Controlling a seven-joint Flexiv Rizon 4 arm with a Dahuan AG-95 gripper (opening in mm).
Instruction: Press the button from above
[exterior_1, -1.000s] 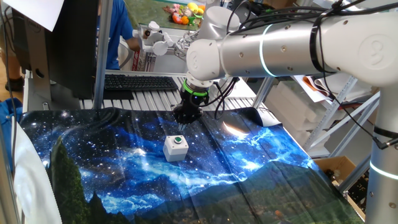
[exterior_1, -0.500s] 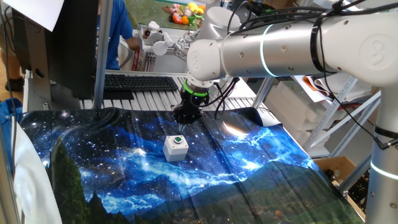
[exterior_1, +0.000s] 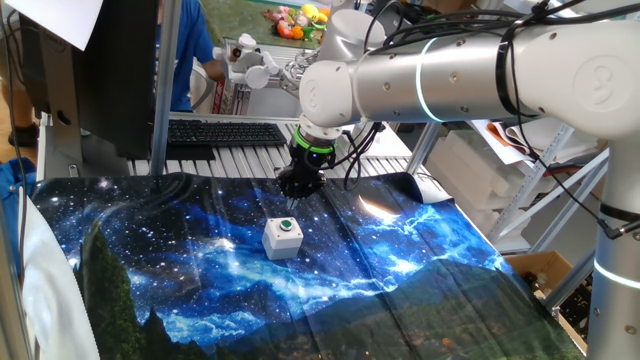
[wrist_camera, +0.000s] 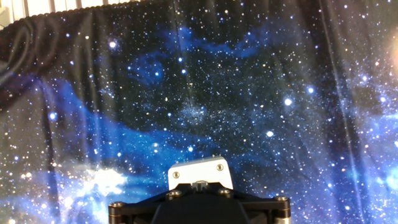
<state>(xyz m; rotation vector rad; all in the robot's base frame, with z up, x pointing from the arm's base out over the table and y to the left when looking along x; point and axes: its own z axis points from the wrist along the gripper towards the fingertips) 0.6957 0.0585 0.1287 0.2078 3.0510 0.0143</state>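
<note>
The button (exterior_1: 286, 226) is a small round green cap with a dark rim on top of a light-grey box (exterior_1: 281, 241), which stands on the starry blue cloth. My gripper (exterior_1: 291, 202) points down, a short way above the box and slightly behind it, touching nothing. Its dark fingers taper to a single tip, shut together. In the hand view the box (wrist_camera: 196, 171) shows only as a grey edge with two screws. The gripper's body hides the green button, and the joined tips (wrist_camera: 199, 185) sit at the bottom centre.
The galaxy-print cloth (exterior_1: 200, 270) covers the table. A black keyboard (exterior_1: 225, 132) lies behind its far edge, with white slats beside it. A dark monitor post (exterior_1: 160, 90) stands at the back left. Shelves and a metal frame (exterior_1: 540, 190) stand at the right.
</note>
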